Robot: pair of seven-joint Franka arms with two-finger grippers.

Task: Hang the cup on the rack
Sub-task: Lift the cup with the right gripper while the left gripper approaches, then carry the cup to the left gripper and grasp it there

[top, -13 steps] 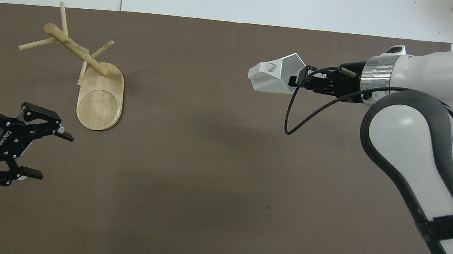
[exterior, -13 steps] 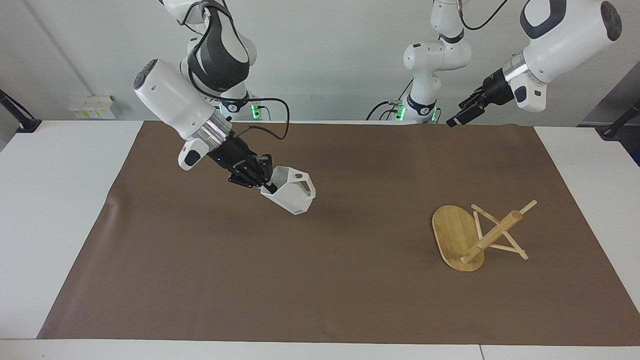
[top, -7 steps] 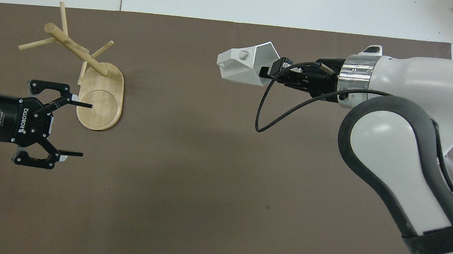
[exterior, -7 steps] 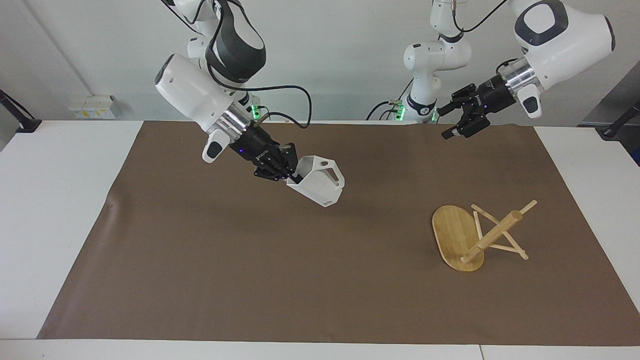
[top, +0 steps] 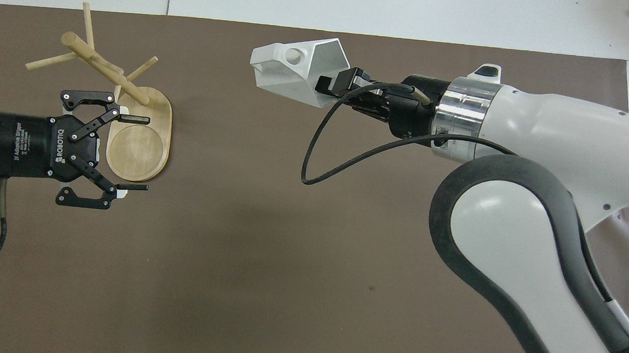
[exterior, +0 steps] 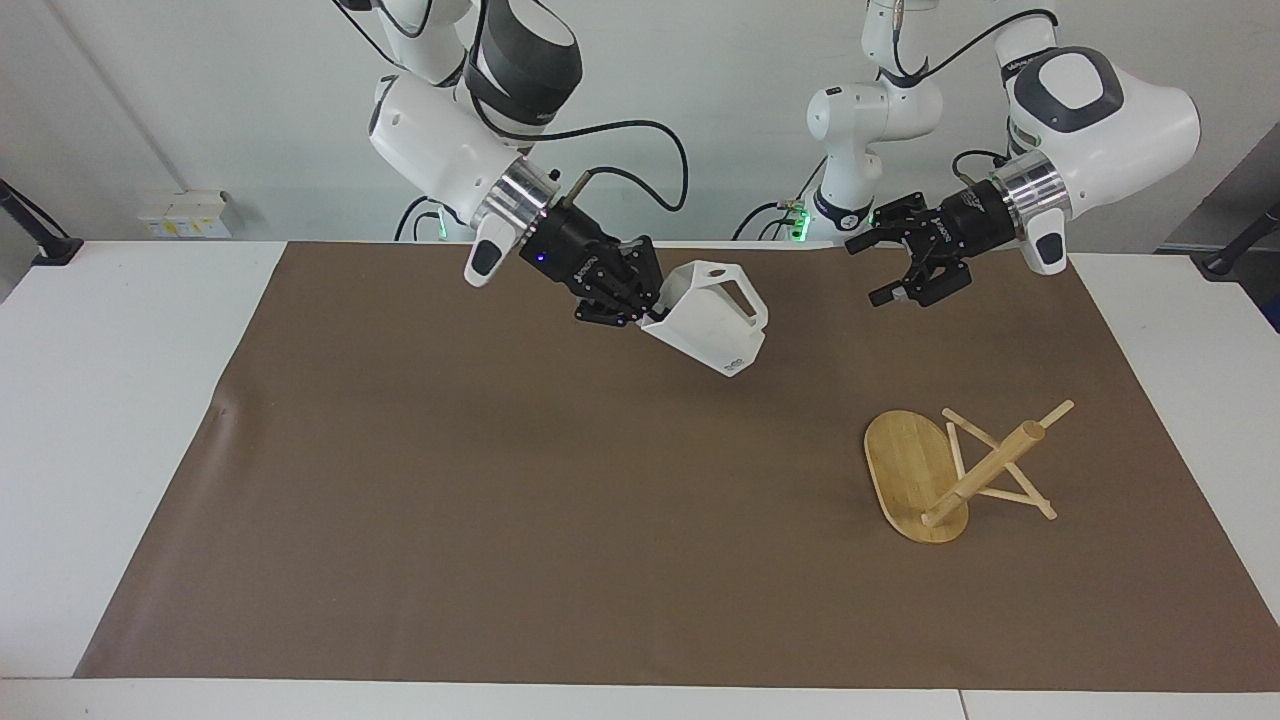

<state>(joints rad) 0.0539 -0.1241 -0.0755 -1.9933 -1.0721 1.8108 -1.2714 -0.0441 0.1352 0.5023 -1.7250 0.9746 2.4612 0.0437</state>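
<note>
White wall at the robots' end, white table [exterior: 120,420] below it, most of the top covered by a brown mat [exterior: 520,520] [top: 242,260] with a small crease at the edge toward the right arm's end. Coming in from that end, right arm [exterior: 450,150] [top: 541,176], black cable looping off the wrist, stretched out over the mat's middle stretch. Left arm [exterior: 1100,110] raised above the robot-side part of the mat at its own end of the table. Standing upright on the mat toward the left arm's end, the rack [exterior: 935,475] [top: 130,125] — oval bamboo base lying flat on the mat, central post [exterior: 985,470] [top: 103,67] rising up from the base, thin pegs crossing it, peg tips all up off the mat. Held up in the air over the mat, well apart from the rack, the cup [exterior: 708,328] [top: 297,70] — white, faceted, tilted, mouth turned toward the gripper, blocky handle with its round hole on the upper side. Clamped on the cup's rim wall, right gripper [exterior: 645,310] [top: 335,85], one finger inside the mouth and one outside. Spread wide with nothing between the fingers, left gripper [exterior: 880,270] [top: 136,153], up in the air and clear of the rack in the facing view, covering the base's robot-side edge from overhead.
</note>
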